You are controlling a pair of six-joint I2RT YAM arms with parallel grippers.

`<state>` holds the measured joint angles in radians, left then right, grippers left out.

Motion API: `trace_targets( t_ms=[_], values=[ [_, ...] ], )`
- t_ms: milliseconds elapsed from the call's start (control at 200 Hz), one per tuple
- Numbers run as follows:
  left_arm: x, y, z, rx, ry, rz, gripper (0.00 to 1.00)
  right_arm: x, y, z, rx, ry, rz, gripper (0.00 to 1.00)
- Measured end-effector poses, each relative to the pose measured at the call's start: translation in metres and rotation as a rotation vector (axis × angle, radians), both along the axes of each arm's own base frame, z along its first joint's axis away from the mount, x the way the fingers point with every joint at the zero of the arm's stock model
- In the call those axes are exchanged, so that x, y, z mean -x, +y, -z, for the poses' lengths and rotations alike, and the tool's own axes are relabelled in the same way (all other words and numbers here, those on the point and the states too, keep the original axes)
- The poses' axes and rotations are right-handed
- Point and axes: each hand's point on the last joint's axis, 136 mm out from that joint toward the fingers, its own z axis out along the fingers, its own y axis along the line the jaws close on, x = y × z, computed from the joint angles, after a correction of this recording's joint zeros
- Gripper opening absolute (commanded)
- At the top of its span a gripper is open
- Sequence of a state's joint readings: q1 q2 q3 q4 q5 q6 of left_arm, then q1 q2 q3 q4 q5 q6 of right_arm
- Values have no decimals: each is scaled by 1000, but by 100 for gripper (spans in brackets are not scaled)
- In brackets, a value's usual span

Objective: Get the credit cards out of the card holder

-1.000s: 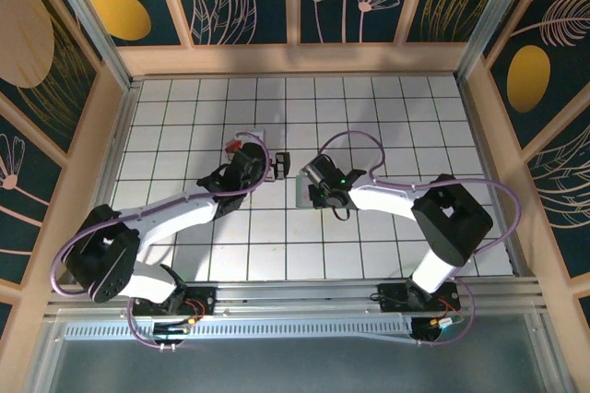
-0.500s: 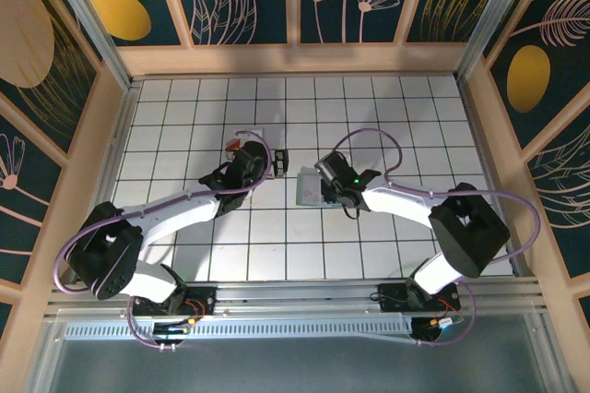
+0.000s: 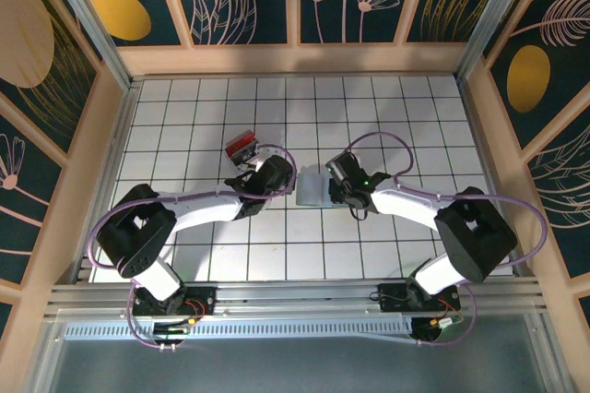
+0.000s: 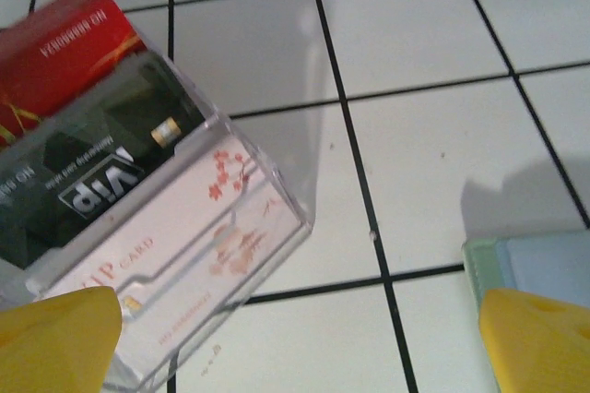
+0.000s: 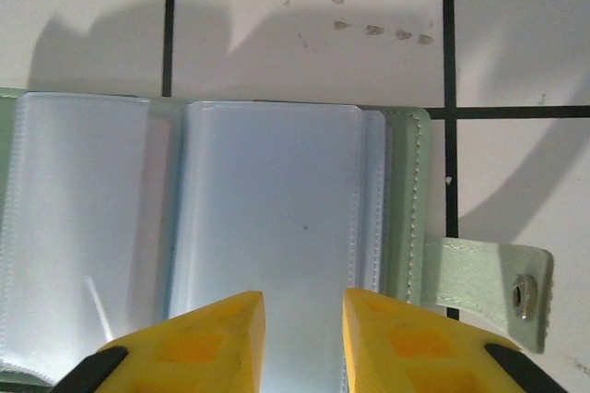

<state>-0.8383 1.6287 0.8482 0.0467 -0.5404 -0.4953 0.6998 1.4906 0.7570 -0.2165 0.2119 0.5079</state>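
Plainly, the holder (image 3: 312,188) lies opened flat near the middle of the table (image 3: 387,107), between the two grippers. The right gripper (image 3: 332,180) is at its right edge. In the right wrist view its fingers (image 5: 194,338) stand close together over the near part of a clear sleeve of the holder (image 5: 277,208). Only a narrow gap separates them, and I cannot tell whether they pinch a sleeve leaf or merely rest on it. The sleeves in view look pale and bare, with no print of any cards showing through. The snap strap (image 5: 489,287) sticks out to the right.

The left gripper (image 3: 280,173) hangs with its jaws spread wide and holds nothing. It is between the holder's left edge (image 4: 544,264) and the box (image 3: 241,146), which sits just to the far left. In the left wrist view the gripper (image 4: 295,351) looks down on the box (image 4: 267,181). Inside are a red card, a black one, and a white card (image 4: 175,245) with pink print.

The step in hand looks like searching the sleeves for anything left inside. Next, the right fingers would need to part a leaf or slide toward a sleeve mouth. The soft plastic may lift or fold with them, so the open left gripper could pin the left panel down.
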Motion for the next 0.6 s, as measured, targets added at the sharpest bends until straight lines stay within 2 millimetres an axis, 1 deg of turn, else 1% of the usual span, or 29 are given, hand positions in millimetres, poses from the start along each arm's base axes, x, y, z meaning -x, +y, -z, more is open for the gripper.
trace_targets(
  t_ms=[155,220,270,375,430,520,601],
  values=[
    [-3,3,-4,37,-8,-57,99,1,4,-6,-17,-12,-7,21],
    [-5,3,-9,58,-13,-85,99,3,9,-8,-20,-14,-22,21],
    [-7,3,-13,73,-18,-108,99,5,17,-12,-27,-19,-39,21],
    [-11,5,-22,101,-36,-160,99,5,39,-22,-50,-33,-85,21],
    [-13,7,-25,106,-44,-186,99,4,51,-24,-55,-35,-106,21],
    [-12,13,-25,101,-49,-219,99,5,67,-21,-53,-26,-137,22],
    [-12,18,-26,99,-52,-243,99,5,76,-14,-41,-10,-153,27]
  ],
)
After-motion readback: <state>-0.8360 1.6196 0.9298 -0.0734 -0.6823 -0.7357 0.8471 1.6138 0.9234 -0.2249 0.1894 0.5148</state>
